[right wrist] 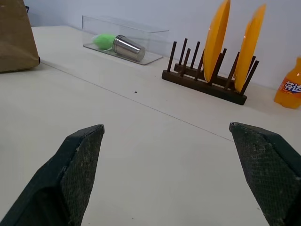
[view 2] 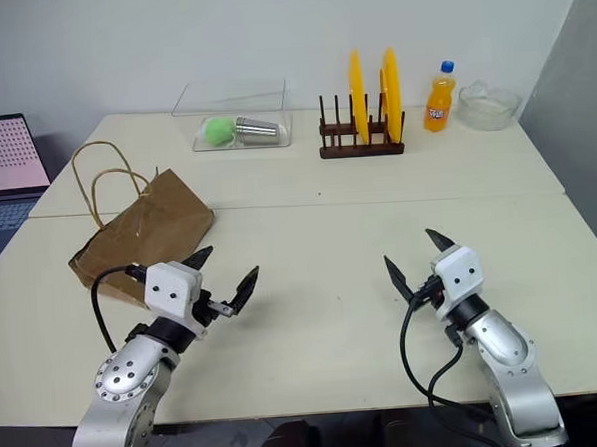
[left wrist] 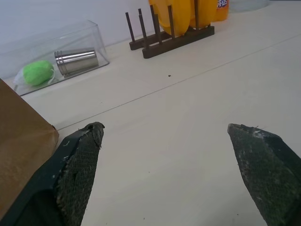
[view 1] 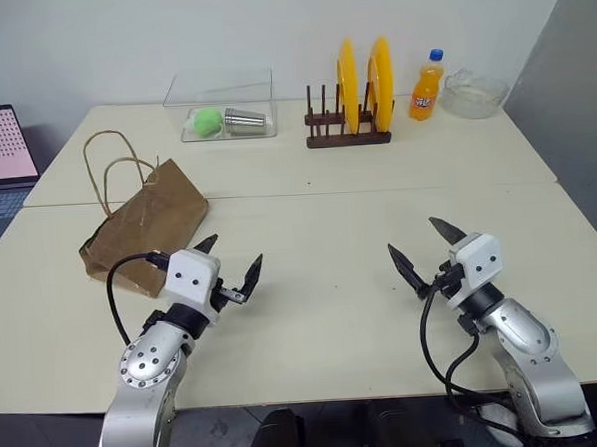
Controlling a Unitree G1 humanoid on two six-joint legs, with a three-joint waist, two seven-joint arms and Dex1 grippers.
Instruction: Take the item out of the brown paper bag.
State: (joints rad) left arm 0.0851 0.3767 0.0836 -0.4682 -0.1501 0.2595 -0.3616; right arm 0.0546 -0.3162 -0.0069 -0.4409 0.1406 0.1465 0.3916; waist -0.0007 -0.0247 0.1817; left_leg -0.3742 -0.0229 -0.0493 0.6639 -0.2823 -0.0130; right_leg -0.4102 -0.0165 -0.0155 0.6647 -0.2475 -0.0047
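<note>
Pale tabletop (view 1: 312, 283) against a white wall; laptop (view 1: 0, 159) at the far left edge. Along the back: clear tray (view 1: 222, 107) holding a green ball (view 1: 207, 121) and a steel cup (view 1: 244, 120), wooden rack (view 1: 346, 133) with two yellow plates (view 1: 348, 86), orange soda bottle (view 1: 427, 87), glass bowl (view 1: 475, 93).

We note the brown paper bag (view 1: 143, 227) standing upright at the left, just beyond the left gripper (view 1: 235, 265). Its long axis runs diagonally, from the near-left end toward the far-right corner; the cord handles (view 1: 111, 173) loop away toward the back. We cannot tell which end is open. The item is not visible; we judge it is inside the bag.

Both grippers hover above the tabletop, jaws wide apart, holding nothing; right gripper (view 1: 425, 247) well apart from the bag.

Risks, as we judge them: the light bag slides or crumples if pushed unpinned; a blind reach may pinch paper instead of the item; a jaw could snag a handle.
</note>
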